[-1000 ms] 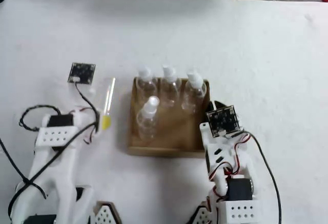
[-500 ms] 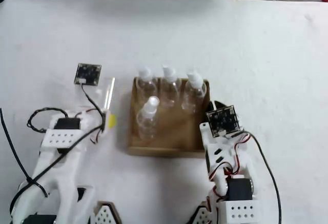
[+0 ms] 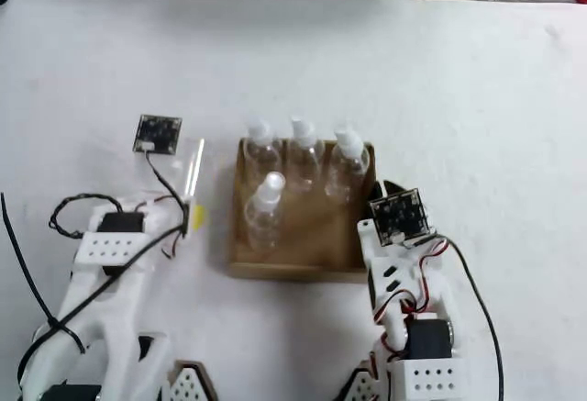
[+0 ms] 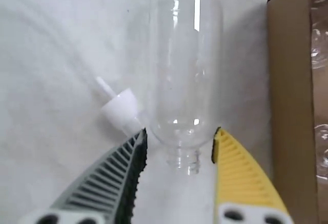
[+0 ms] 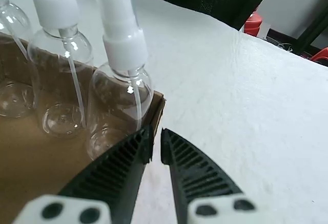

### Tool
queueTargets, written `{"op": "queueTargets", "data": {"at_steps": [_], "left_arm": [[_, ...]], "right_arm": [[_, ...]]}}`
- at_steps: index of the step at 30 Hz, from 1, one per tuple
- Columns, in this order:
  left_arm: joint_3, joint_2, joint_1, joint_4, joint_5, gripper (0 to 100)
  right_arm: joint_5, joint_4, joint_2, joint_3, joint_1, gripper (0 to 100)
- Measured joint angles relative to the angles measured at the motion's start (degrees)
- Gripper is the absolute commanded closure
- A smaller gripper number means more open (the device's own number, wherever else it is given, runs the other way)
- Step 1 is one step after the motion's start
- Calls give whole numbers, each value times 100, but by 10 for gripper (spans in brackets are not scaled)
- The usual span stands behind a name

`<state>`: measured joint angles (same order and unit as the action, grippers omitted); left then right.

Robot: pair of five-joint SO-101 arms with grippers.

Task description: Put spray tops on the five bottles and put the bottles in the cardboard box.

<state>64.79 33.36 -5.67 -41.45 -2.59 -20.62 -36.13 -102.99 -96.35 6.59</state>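
Observation:
A clear bottle (image 4: 184, 70) without a top lies on the white table, its neck pointing at my left gripper (image 4: 179, 134). That gripper is open, its grey and yellow fingers on either side of the bottle's shoulder. A loose white spray top (image 4: 119, 111) lies just beside the grey finger. From above, the bottle (image 3: 195, 173) lies left of the cardboard box (image 3: 298, 270), with the left gripper (image 3: 191, 208) at its near end. Several bottles with spray tops (image 3: 304, 149) stand in the box. My right gripper (image 5: 156, 131) is shut at the box's right rear corner (image 5: 156, 103), beside a capped bottle (image 5: 120, 101).
White cloth covers the table (image 3: 459, 98), with open room behind and right of the box. The near right part of the box floor (image 3: 312, 227) is bare. Cables trail from both arms near the front edge.
My left arm moved slightly right, bringing its fingers up to the lying bottle, then held still. The right arm and the box kept their places.

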Motion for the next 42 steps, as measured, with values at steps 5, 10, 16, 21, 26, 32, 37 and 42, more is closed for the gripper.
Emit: {"op": "queueTargets", "data": {"at_steps": [5,10,16,21,26,32,37,42], "left_arm": [[0,-35,0,-9,0,804],[-325,-791,0,-316,0,804],[-923,-1495,0,-791,0,808],[-835,-1398,0,-633,0,813],[-519,-1081,79,-369,0,884],[-484,-1037,185,-246,-9,882],[-484,-1037,185,-246,-9,913],[-484,-1029,193,-264,-9,959]], "right_arm": [[0,0,0,0,0,981],[0,0,0,0,0,981],[0,0,0,0,0,981],[0,0,0,0,0,981],[0,0,0,0,0,981],[0,0,0,0,0,981],[0,0,0,0,0,981],[0,0,0,0,0,981]]}}
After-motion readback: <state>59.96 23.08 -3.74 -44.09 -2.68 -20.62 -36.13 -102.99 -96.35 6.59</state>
